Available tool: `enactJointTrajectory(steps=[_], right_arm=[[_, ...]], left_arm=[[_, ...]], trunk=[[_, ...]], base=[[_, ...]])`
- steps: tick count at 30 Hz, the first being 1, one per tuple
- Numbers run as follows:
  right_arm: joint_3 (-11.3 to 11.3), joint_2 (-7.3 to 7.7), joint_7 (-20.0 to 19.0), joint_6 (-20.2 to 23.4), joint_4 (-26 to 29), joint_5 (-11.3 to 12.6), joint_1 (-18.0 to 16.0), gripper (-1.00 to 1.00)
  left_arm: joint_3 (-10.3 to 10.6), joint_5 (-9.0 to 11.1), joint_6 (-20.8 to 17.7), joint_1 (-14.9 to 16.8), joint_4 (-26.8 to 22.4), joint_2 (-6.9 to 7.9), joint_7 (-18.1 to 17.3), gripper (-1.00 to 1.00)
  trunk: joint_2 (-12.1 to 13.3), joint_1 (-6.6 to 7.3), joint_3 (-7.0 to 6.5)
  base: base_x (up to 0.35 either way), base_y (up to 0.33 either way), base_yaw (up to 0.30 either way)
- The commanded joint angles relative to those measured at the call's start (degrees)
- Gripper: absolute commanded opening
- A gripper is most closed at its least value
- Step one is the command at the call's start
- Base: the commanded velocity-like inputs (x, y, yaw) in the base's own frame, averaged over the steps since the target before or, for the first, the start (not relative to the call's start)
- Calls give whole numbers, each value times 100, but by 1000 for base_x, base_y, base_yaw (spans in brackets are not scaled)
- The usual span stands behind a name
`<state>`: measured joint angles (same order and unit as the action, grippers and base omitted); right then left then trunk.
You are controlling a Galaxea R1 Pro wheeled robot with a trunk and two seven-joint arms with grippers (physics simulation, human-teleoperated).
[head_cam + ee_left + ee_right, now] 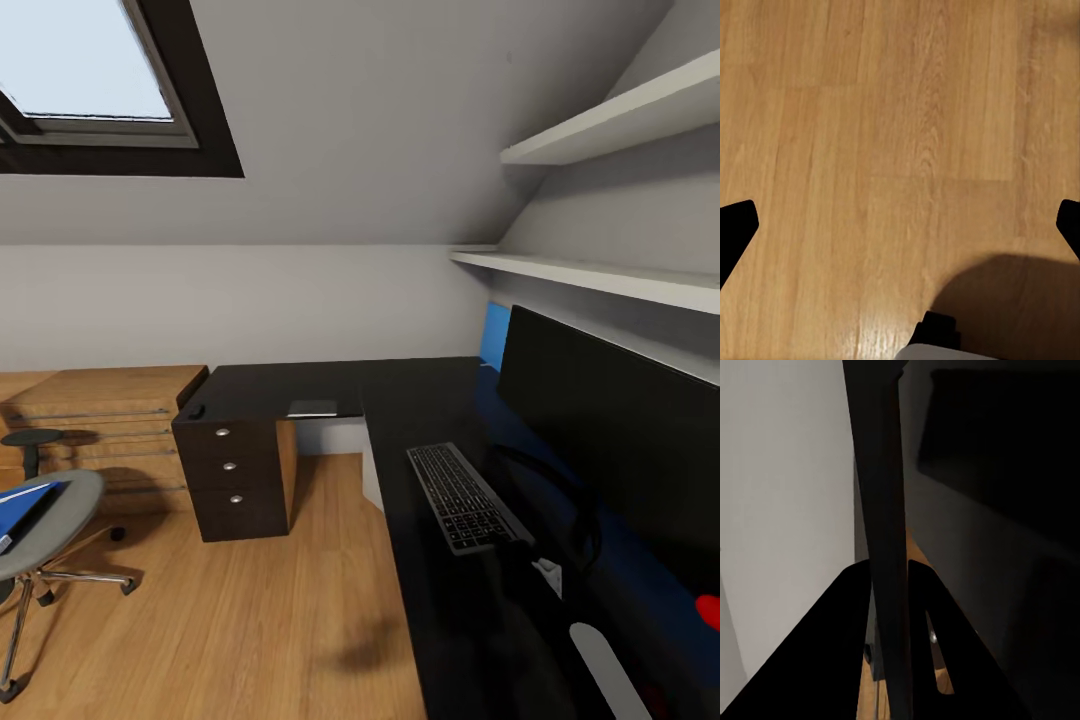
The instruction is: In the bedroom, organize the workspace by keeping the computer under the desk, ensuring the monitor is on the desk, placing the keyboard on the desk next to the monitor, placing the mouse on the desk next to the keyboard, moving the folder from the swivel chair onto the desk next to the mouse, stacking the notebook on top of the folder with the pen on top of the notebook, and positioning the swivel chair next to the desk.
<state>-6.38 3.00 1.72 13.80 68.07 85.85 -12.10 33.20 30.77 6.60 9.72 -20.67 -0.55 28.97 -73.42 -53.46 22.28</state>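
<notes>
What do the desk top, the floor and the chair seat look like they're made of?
Desk: glossy black, likely lacquer or laminate, since it shows faint reflections.
Floor: light wood planks, with grain and board seams clear in the left wrist view.
Swivel chair seat: matte grey, probably padded fabric; base looks like chrome metal.

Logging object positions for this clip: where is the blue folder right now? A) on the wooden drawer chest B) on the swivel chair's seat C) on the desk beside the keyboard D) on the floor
B: in the head view the blue folder lies on the grey seat of the swivel chair, apart from the desk and its keyboard.
</notes>
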Motion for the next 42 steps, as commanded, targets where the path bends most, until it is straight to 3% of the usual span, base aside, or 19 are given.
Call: enactJointTrajectory(steps=[1,5,6,32,42], right_arm=[[-8,-1,11,26,4,60,-3,-100],[-5,-1,17,26,4,63,-3,-100],[-4,-1,19,25,4,63,-3,100],[18,1,-4,26,4,55,-3,100],[23,7,-5,26,-4,55,-3,100]], left_arm=[[46,61,34,7,2,2,28,100],[46,61,34,7,2,1,27,100],[46,61,34,8,2,2,28,100],[46,62,34,11,2,-6,7,100],[46,70,34,10,2,-4,-6,100]], trunk=[[-4,0,6],[-4,0,6],[-4,0,6],[-4,0,6],[-4,0,6]], base=[[0,0,0],[0,0,0],[0,0,0],[-40,-29,0],[-305,0,0]])
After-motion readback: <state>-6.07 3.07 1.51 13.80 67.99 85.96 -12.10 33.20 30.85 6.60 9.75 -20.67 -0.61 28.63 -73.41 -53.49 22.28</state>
